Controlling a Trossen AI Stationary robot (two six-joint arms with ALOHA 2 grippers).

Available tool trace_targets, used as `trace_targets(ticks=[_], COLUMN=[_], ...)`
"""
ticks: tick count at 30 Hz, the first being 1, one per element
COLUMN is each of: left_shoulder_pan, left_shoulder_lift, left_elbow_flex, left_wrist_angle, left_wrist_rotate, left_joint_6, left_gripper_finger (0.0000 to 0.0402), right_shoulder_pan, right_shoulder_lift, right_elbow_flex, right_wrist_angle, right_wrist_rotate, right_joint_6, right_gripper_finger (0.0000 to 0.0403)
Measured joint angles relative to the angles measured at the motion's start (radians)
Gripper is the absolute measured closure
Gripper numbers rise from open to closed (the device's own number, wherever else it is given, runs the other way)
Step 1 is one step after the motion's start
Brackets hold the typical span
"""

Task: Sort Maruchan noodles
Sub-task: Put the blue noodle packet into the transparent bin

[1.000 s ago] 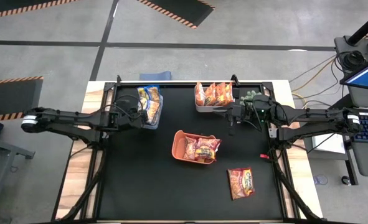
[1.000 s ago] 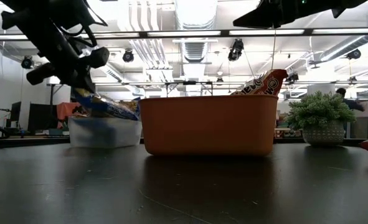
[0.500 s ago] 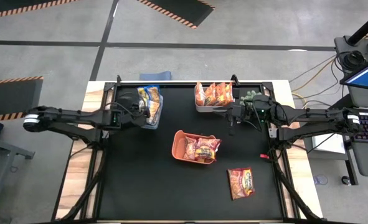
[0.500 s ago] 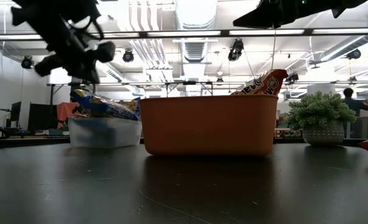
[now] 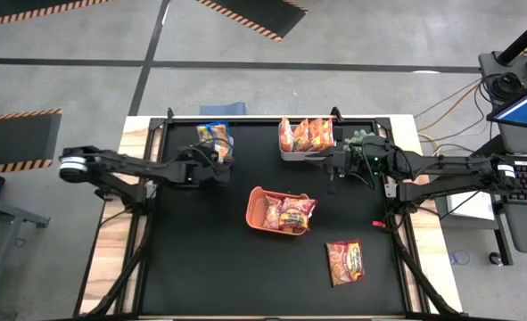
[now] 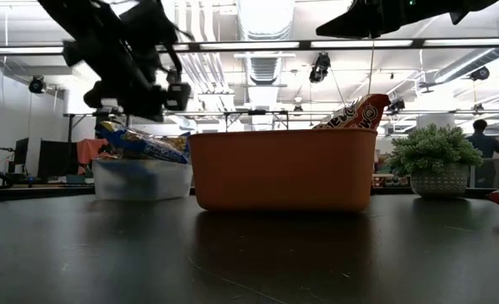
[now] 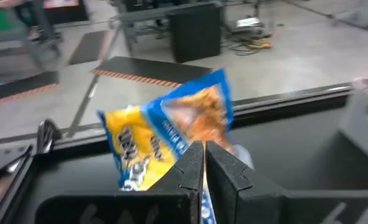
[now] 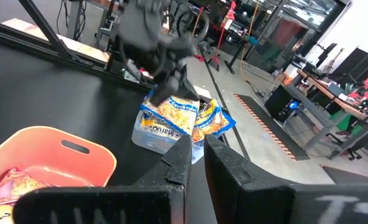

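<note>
Blue-and-yellow noodle packets (image 5: 215, 136) sit just beyond the clenched, empty left gripper (image 5: 218, 171)

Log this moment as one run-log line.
left gripper: shut, empty, beside clear bin | right gripper: shut, hovering by white bin | orange bin: red packets | loose red packet: on table

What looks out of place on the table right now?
One red noodle packet lies loose on the black table, near its front right corner, outside every bin. The other packets sit in the clear bin, white bin and orange bin.
</note>
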Motion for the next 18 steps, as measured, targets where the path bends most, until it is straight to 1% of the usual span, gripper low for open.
trace_targets(ticks=[5, 9, 11, 18], left_shoulder_pan=[0.044, 0.084, 0.094, 0.095], left_shoulder_lift=[0.110, 0.155, 0.172, 0.187], left_elbow_flex=[0.000, -0.001, 0.000, 0.005], left_wrist_angle=[-0.059, -0.125, -0.138, -0.138], left_wrist_rotate=[-0.011, -0.007, -0.001, 0.017], left_joint_6=[-0.192, -0.398, -0.473, -0.533], left_gripper_finger=[0.0402, 0.0402, 0.0401, 0.0401], right_shoulder_pan=[0.000, 0.000, 0.000, 0.000], right_shoulder_lift=[0.000, 0.000, 0.000, 0.000], right_elbow_flex=[0.000, 0.000, 0.000, 0.000], right_wrist_angle=[-0.001, -0.001, 0.000, -0.001], right_wrist_rotate=[0.000, 0.000, 0.000, 0.000], right_joint_6=[-0.008, -0.008, -0.008, -0.007], right_gripper_finger=[0.0369, 0.0369, 0.0369, 0.0369])
